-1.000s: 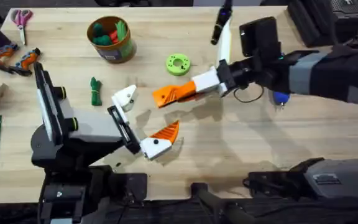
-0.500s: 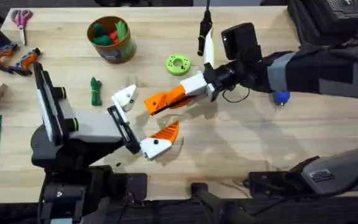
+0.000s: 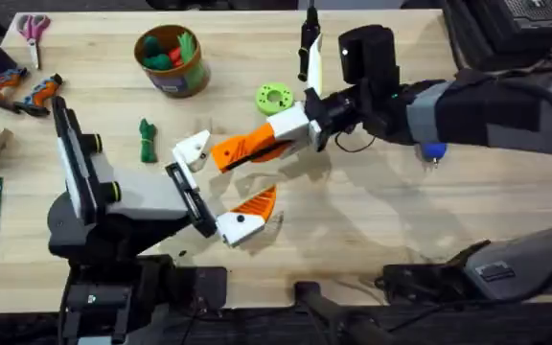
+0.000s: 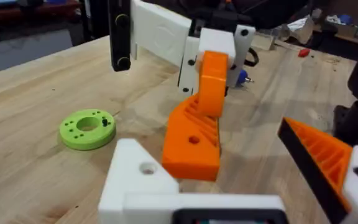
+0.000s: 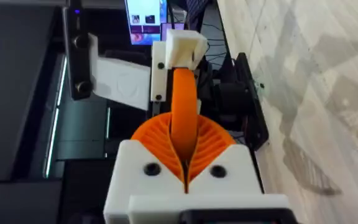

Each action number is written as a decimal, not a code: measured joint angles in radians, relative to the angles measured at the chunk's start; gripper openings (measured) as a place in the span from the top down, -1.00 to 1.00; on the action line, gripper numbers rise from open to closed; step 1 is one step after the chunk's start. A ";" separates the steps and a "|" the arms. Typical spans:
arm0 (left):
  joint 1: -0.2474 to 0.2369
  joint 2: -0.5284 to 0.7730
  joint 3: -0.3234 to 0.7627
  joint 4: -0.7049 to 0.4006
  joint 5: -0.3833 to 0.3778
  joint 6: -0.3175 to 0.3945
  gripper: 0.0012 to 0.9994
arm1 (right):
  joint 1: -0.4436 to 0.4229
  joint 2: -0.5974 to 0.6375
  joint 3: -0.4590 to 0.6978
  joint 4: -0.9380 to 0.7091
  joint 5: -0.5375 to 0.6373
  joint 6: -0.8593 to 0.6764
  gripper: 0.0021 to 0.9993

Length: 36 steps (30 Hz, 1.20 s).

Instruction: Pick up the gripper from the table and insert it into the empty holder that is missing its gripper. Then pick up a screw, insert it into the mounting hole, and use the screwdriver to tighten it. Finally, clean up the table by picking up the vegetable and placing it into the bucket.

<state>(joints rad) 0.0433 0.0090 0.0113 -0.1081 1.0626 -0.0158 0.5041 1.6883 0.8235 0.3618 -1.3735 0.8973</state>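
Sitting well left of the work, the vegetable (image 3: pixel 146 140) waits near the bucket (image 3: pixel 172 59) for cleanup. The left gripper (image 3: pixel 220 190) lies spread, its bare white holder (image 3: pixel 193 150) turned toward the incoming part, apparently to receive it. The right gripper (image 3: pixel 257 146) pinches the orange gripper (image 3: pixel 241 148), its tip just beside the holder, angled for insertion.

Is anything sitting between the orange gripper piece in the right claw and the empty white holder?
Nothing visible does. The gripper, clamped in the right claw, sits just beside the holder, with bare table around them.
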 joint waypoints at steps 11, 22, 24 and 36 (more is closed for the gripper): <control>0.000 0.000 0.000 0.000 0.000 0.000 -0.97 | 0.030 0.027 0.040 0.001 0.042 0.016 0.98; 0.005 0.000 0.000 -0.001 -0.008 -0.001 -0.97 | 0.038 0.066 0.051 0.067 0.043 0.030 0.98; 0.007 0.000 0.000 -0.004 -0.006 0.001 -0.97 | 0.041 0.077 0.054 0.082 0.036 0.038 0.98; 0.011 0.000 0.002 -0.026 0.108 0.046 -0.97 | 0.053 0.135 0.061 0.180 -0.040 0.054 0.98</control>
<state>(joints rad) 0.0547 0.0093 0.0128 -0.1345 1.1704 0.0299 0.5571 1.8236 0.8841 0.5419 -1.4132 0.9516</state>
